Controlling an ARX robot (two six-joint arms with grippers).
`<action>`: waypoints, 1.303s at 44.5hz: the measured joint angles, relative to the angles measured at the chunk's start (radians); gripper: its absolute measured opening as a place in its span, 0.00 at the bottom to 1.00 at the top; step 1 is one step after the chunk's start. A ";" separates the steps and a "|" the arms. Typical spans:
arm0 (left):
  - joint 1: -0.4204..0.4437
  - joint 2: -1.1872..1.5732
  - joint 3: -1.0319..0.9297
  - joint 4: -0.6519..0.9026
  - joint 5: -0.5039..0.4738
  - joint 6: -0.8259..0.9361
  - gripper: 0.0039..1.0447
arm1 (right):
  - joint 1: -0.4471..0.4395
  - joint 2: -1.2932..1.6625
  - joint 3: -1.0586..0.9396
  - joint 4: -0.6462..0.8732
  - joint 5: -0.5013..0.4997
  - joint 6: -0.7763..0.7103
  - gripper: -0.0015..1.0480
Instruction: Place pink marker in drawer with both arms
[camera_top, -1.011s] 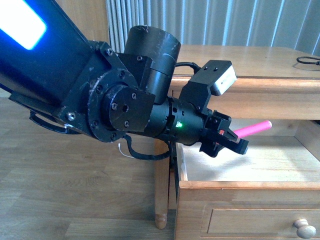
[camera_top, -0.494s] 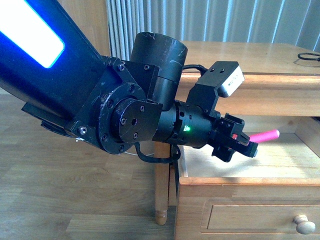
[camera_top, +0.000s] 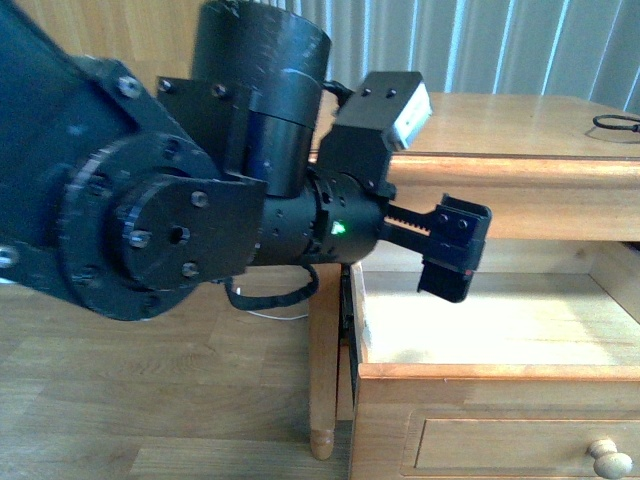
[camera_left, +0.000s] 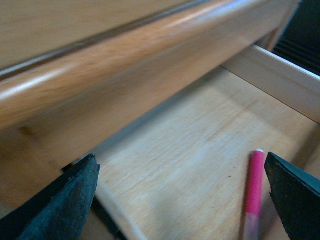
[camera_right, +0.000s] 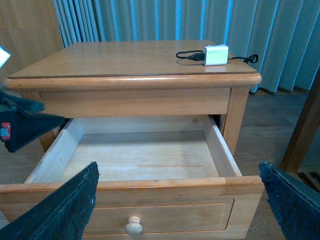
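Note:
The drawer (camera_top: 500, 372) stands pulled out, its pale wooden floor showing. My left gripper (camera_top: 450, 262) hangs over the drawer's left part, open and holding nothing. In the left wrist view the pink marker (camera_left: 256, 182) lies flat on the drawer floor (camera_left: 190, 150), close beside one finger (camera_left: 295, 195) of the left gripper (camera_left: 180, 160) and apart from the other. The marker does not show in the front or right wrist views. My right gripper (camera_right: 177, 170) is open in front of the drawer front (camera_right: 150, 210), well back from it.
The dresser top (camera_right: 125, 57) carries a white adapter (camera_right: 216, 55) on a black cable (camera_top: 615, 122). Striped curtains hang behind. The dresser leg (camera_top: 322, 400) stands on a wood floor. The left arm's bulk (camera_top: 150, 190) fills the left half of the front view.
The left gripper held the pink marker over the drawer; now it has opened and turned, and the marker lies on the drawer floor. The left arm has swung nearer the front camera.

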 joint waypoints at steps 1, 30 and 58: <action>0.004 -0.018 -0.016 -0.001 -0.017 -0.006 0.95 | 0.000 0.000 0.000 0.000 0.000 0.000 0.92; 0.205 -0.777 -0.549 -0.080 -0.364 -0.132 0.94 | 0.000 0.000 0.000 0.000 0.000 0.000 0.92; 0.401 -1.611 -0.999 -0.566 -0.500 -0.309 0.94 | 0.000 0.000 0.000 0.000 0.000 0.000 0.92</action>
